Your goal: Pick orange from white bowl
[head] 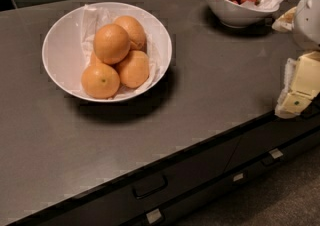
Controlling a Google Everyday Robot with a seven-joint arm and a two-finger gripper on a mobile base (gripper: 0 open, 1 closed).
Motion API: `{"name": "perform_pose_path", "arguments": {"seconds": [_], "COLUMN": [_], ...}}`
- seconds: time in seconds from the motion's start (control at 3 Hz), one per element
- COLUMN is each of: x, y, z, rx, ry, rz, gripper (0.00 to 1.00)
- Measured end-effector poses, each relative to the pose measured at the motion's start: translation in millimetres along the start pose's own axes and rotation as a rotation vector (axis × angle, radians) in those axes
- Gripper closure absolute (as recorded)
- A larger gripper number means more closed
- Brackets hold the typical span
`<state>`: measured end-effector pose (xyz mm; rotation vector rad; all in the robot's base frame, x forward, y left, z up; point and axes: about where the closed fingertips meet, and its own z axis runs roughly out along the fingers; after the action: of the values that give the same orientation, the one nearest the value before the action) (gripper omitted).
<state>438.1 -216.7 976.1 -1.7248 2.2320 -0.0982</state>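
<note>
The white bowl (60, 52), wide and shallow with crinkled white paper lining, sits on the dark counter at the left. It holds several oranges. The orange (111, 43) lies on top of the pile, the biggest-looking one, with no stem dot showing. Another orange (100, 81) at the bowl's front shows a small dark stem dot. My gripper (298, 87), cream-coloured, is at the right edge of the view above the counter's front edge, far to the right of the bowl and apart from it.
A smaller, deeper white bowl (235, 15) with red fruit and paper stands at the back right. A white rounded robot part (307, 17) is at the right edge. The counter's front edge runs diagonally, with dark drawers (150, 187) below.
</note>
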Motion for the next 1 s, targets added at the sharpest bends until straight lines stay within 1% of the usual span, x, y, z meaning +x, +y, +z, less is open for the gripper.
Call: {"name": "perform_pose_path", "arguments": {"seconds": [0.33, 0.67, 1.0], "x": [-0.2, -18.4, -61.1], "y": [-0.1, -9.2, -25.8], "z": [0.0, -0.8, 1.6], "rx": [0.0, 0.019, 0.037], "ry": [0.0, 0.007, 0.013], "rz": [0.0, -0.037, -0.122], "gripper": [0.0, 0.0, 0.0]}}
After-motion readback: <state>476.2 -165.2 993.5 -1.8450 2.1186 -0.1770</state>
